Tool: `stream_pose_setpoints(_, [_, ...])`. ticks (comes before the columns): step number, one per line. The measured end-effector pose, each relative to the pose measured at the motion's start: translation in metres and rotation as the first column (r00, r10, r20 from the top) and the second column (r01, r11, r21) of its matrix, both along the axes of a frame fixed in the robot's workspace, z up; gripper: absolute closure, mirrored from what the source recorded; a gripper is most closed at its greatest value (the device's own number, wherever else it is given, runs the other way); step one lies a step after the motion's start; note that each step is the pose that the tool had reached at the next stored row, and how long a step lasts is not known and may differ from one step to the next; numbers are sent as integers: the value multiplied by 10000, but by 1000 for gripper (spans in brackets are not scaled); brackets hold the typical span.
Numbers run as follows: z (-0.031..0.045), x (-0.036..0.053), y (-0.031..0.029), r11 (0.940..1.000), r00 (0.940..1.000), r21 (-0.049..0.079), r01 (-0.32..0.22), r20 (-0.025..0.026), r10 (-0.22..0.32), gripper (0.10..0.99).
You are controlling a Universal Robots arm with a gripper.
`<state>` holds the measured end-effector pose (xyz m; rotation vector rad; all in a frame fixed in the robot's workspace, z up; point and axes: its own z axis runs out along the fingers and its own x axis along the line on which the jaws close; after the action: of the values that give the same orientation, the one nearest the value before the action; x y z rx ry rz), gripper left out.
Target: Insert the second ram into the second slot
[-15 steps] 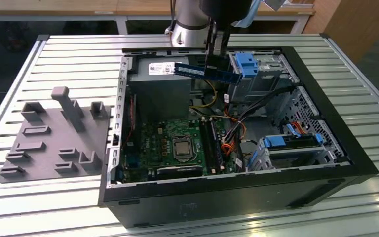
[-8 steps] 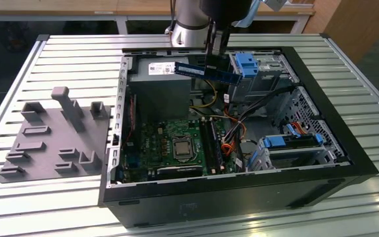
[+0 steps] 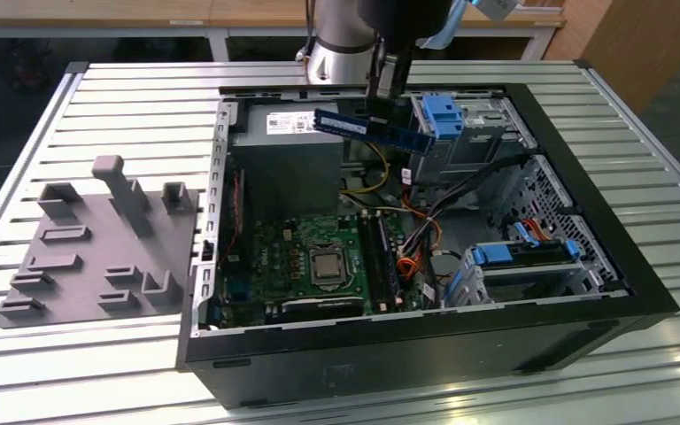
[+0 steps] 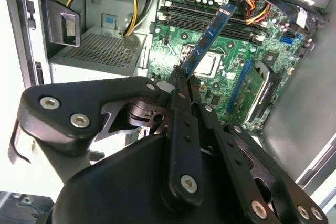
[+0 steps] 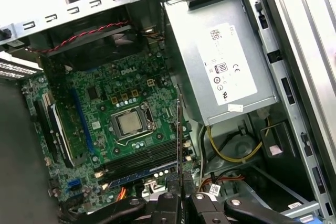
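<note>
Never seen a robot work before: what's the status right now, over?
Fingers shut on the second ram. Ram held above the motherboard, not yet seated. Cables lie beside the memory slots.

My black metal gripper (image 4: pixel 180 78) pinches one end of the long flat blue memory stick (image 4: pixel 210 35), tilted above the green motherboard (image 4: pixel 273 56) near the square silver processor socket (image 4: pixel 211 65); a yellow cable (image 4: pixel 135 4) loops beside the board.

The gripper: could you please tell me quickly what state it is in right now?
Gripper: shut on the second ram, holding it in the air above the motherboard of the open computer case.
</note>
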<state>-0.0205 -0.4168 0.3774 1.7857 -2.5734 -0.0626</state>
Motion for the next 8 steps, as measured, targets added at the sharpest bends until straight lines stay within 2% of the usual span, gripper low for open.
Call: stream_pose_setpoints(8, [-2,-1,-12,9986,9986,0,531,0,-531,949])
